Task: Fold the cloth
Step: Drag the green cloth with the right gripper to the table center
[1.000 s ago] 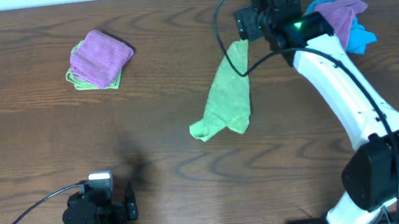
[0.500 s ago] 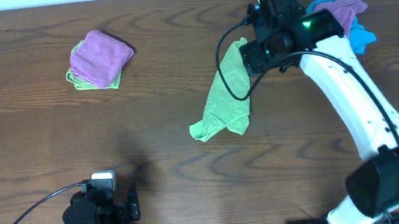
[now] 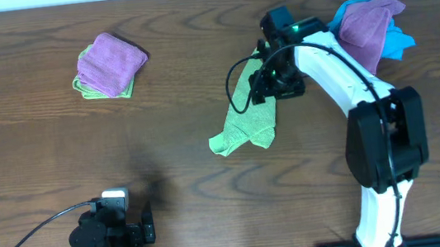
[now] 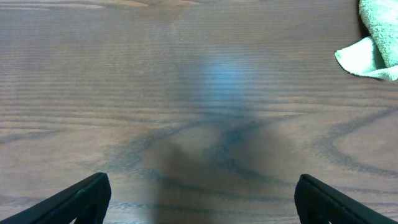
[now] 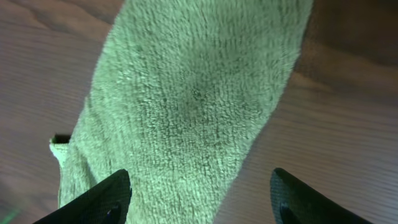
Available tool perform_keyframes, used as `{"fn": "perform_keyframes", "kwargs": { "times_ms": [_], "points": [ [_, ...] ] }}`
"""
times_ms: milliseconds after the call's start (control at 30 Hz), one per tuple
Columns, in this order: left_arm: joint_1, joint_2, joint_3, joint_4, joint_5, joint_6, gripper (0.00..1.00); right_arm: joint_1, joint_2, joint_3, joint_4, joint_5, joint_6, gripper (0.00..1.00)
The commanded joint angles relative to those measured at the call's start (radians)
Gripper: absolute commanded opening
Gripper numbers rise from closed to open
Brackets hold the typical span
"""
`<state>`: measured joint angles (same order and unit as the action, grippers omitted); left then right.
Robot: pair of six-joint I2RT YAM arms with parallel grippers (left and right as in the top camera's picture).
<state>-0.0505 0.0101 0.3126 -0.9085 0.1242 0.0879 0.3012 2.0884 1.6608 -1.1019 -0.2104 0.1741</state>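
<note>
My right gripper (image 5: 199, 186) hung spread straight above the cloth (image 3: 249, 120), its long strip running on between my fingers; my left gripper (image 4: 202, 196), spread too, sat well off.

The right arm (image 3: 325, 57) had glossy white links between bulky black joint housings. A green light (image 3: 294, 25) glowed near its wrist, and a thin black cable (image 3: 230, 85) looped off its head. The left arm (image 3: 100, 241) was all black, capped by a small white block (image 3: 110, 196), with a black lead (image 3: 19, 240) curving away. Both pairs of jaws showed as matte black wedges.
</note>
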Motion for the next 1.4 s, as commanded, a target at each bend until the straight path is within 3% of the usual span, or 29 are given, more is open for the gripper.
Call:
{"fn": "perform_keyframes", "kwargs": {
  "times_ms": [0,567,833,1200,1300,1367],
  "points": [
    [-0.004,-0.006,-0.014,0.001,0.007,0.020,0.95,-0.008,0.025,-0.002,-0.008,-0.027,0.039,0.73],
    [-0.004,-0.006,-0.014,0.001,0.007,0.020,0.96,-0.020,0.057,-0.033,0.014,-0.026,0.051,0.69],
    [-0.004,-0.006,-0.014,0.001,0.006,0.020,0.95,-0.037,0.057,-0.043,0.031,-0.030,0.050,0.59],
    [-0.004,-0.006,-0.014,0.001,0.006,0.021,0.95,-0.037,0.058,-0.095,0.084,-0.074,0.050,0.58],
    [-0.004,-0.006,-0.014,0.001,0.006,0.021,0.95,-0.037,0.058,-0.119,0.104,-0.090,0.050,0.48],
    [-0.004,-0.006,-0.014,0.001,0.006,0.021,0.95,-0.037,0.058,-0.119,0.106,-0.085,0.048,0.27]
  ]
}}
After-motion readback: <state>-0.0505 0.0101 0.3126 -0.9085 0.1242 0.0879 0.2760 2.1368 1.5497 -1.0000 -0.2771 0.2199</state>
